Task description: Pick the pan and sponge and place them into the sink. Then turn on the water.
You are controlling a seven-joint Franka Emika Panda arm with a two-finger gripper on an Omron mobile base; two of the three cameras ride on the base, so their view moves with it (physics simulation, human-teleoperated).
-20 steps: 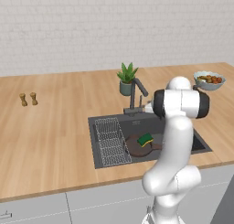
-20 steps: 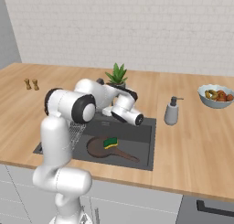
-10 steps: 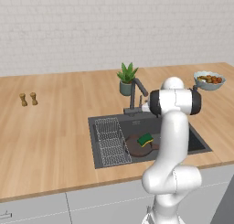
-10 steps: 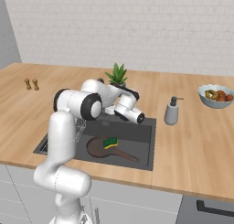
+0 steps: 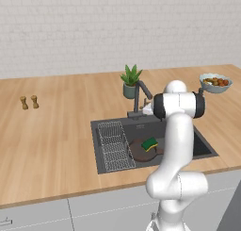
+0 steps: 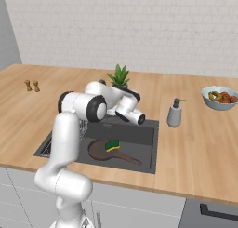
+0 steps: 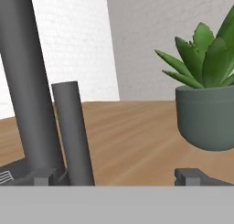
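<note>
The pan [image 6: 103, 150] lies in the sink [image 6: 148, 133] with the sponge [image 6: 112, 144] resting on it. Above and behind them, the gripper [image 7: 119, 176] hangs with its jaws spread wide and empty, close to the faucet [image 7: 32, 90], beside the potted plant [image 7: 208, 95].

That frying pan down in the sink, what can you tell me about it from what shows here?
The pan is round, shallow and dark brown-black, with a matte look. It lies flat on the floor of the dark grey sink, beside the wire rack. Its long, slim handle points toward the front right corner of the basin. The green and yellow sponge rests on it, at its rim. No water is running into it.
</note>
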